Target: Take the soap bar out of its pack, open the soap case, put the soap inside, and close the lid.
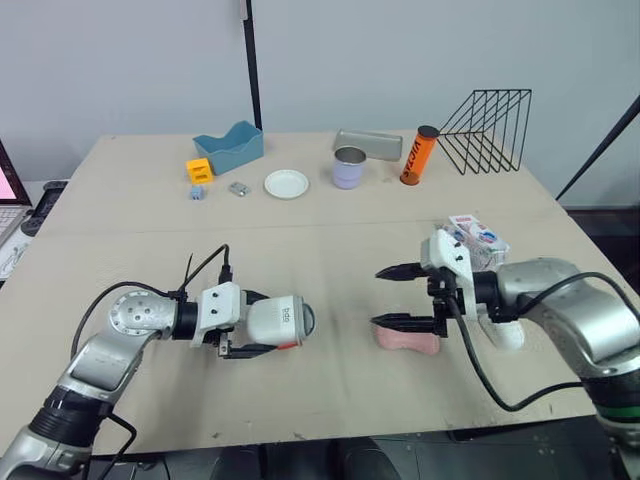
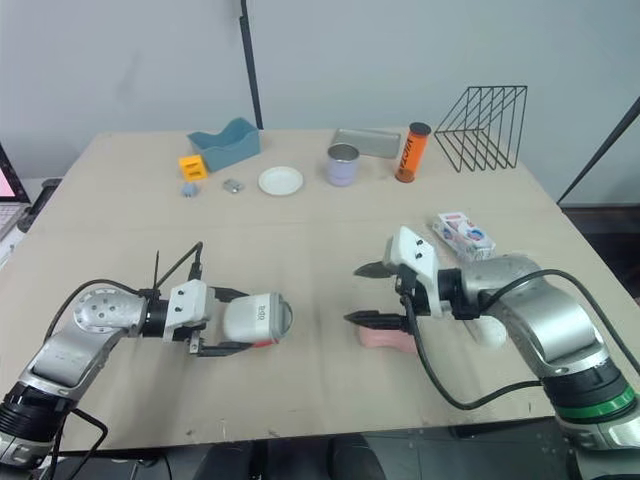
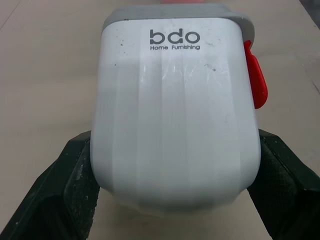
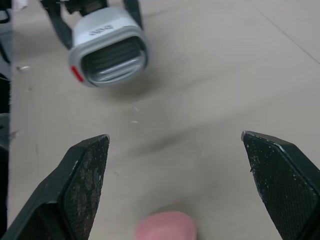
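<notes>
While soap (image 1: 405,340) lies bare on bench (image 1: 330,250) —
L claw (image 1: 270,322): clamped on soap case (image 3: 175,115)
R claw (image 1: 378,297): fingers apart — by soap

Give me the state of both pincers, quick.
Left pincer: shut on the soap case.
Right pincer: open, holding nothing; the soap bar lies by it.

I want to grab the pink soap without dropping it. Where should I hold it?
Probably pinch the soap across its long sides, coming from above: it lies flat on the table, so its underside is out of reach. The open right gripper hangs over it.
</notes>
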Motion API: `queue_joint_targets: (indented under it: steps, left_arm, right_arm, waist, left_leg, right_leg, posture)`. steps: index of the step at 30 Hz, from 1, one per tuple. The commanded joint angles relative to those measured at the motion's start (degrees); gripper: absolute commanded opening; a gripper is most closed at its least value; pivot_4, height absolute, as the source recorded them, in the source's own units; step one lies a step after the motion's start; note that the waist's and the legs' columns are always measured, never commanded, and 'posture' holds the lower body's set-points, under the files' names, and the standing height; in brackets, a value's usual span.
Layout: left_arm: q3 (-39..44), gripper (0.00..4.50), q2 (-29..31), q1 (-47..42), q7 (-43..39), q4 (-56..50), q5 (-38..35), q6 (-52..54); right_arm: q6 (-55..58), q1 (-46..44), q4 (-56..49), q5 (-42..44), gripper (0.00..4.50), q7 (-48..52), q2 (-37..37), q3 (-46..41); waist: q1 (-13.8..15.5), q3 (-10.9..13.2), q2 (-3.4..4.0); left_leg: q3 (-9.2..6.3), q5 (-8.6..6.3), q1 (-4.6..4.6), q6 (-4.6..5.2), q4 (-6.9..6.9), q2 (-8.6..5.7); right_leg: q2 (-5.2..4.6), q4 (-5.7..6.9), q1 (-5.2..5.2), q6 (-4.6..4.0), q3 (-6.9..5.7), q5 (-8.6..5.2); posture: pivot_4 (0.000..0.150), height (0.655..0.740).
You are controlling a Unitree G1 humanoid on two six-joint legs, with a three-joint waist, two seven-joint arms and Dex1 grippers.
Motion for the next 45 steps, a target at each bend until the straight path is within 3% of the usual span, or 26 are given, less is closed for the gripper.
queue_joint_targets:
  steps: [1, 5, 28, 33, 38, 45]
  left_arm:
    - [-0.40, 3.48, 0.88, -2.79, -1.30, -0.34, -0.10, 2.66]
    - [-3.01, 3.48, 0.41, -6.58, -2.51, 0.24, 1.21, 5.66]
    - [-19.87, 3.48, -9.41, -23.10, -3.79, 7.83, 14.54, 15.40]
    - [-21.87, 3.48, -7.59, -24.90, -5.76, 6.34, 17.33, 15.77]
    - [-18.68, 3.48, -5.72, -24.09, -6.66, 3.63, 15.12, 17.56]
    - [-15.38, 3.48, 1.61, -18.99, -8.10, -4.20, 12.96, 20.33]
  right_arm:
    - [-7.66, 0.86, 0.83, -3.22, 4.40, 3.94, -0.14, -0.68]
    - [-14.58, 4.28, 1.83, -3.57, 4.40, 8.33, 0.71, -1.99]
    - [-16.16, 5.34, 7.05, -4.97, 4.40, 7.72, 3.55, -4.53]
    - [-16.69, 4.10, 8.84, -6.12, 4.40, 7.94, 4.39, -3.72]
    - [-16.87, 3.09, 9.45, -7.17, 4.40, 8.04, 5.53, -2.97]
    - [-16.62, 2.89, 9.54, -7.23, 4.40, 8.86, 5.87, -2.88]
  waist:
    - [0.03, 0.00, 0.00]
    - [0.15, -0.01, -0.03]
    - [0.08, 0.00, -0.03]
    - [0.06, 0.00, -0.03]
    - [0.03, 0.00, -0.03]
    - [-0.03, 0.00, -0.02]
  left_leg:
    - [0.00, 0.00, 0.00, 0.00, 0.00, -0.01]
    - [0.04, 0.00, 0.00, 0.00, 0.01, -0.07]
    - [-0.08, 0.00, -0.04, 0.00, 0.24, -0.17]
    - [-0.12, 0.00, -0.04, 0.01, 0.27, -0.17]
    - [-0.23, 0.00, -0.04, 0.01, 0.28, -0.15]
    - [-0.35, 0.00, -0.03, 0.00, 0.29, -0.15]
  right_leg:
    - [0.01, 0.00, 0.01, -0.01, -0.03, 0.00]
    - [0.00, 0.00, 0.07, 0.02, -0.07, -0.05]
    - [0.14, 0.15, 0.16, 0.18, -0.03, 0.13]
    - [0.16, 0.17, 0.17, 0.17, -0.03, 0.12]
    - [0.17, 0.21, 0.17, 0.15, -0.03, 0.12]
    - [0.17, 0.26, 0.17, 0.11, -0.03, 0.10]
  posture:
    - [0.150, 0.7393]
    - [0.150, 0.7393]
    - [0.150, 0.7393]
    - [0.150, 0.7393]
    - [0.150, 0.7393]
    - [0.150, 0.7393]
